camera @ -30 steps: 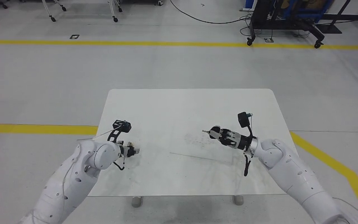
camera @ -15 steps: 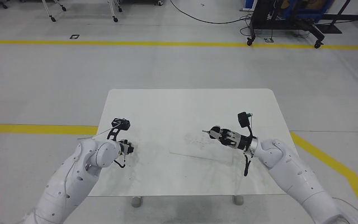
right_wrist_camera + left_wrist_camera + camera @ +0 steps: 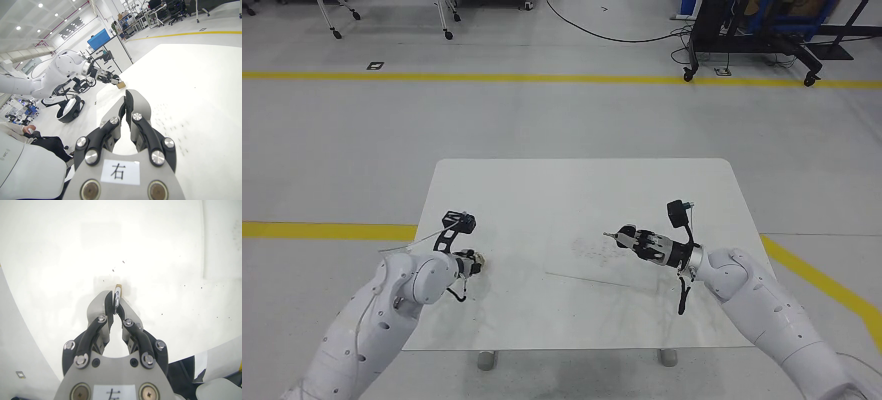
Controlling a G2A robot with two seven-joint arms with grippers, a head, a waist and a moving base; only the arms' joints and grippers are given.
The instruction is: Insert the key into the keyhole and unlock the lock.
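A brass padlock [image 3: 121, 85] with a silver shackle [image 3: 116, 300] hangs just above the white table [image 3: 582, 190], near its left edge. My left gripper [image 3: 115, 298] is shut on the shackle, and the brass body [image 3: 118, 287] pokes out beyond the fingertips. From above, the left gripper [image 3: 476, 263] sits at the table's left front. My right gripper [image 3: 618, 238] hovers over the right middle of the table, pointing at the padlock. Its pads [image 3: 129, 106] are pressed together and a thin silver key sticks out from between them. Only the key's tip is visible.
Small dark specks and scuff marks [image 3: 170, 121] dot the tabletop. The table's near edge [image 3: 572, 348] lies just under both forearms. Yellow floor lines [image 3: 322, 230] run past the table, and a wheeled rack [image 3: 762, 40] stands far behind.
My left gripper has closed on the padlock. The right arm has stayed still.
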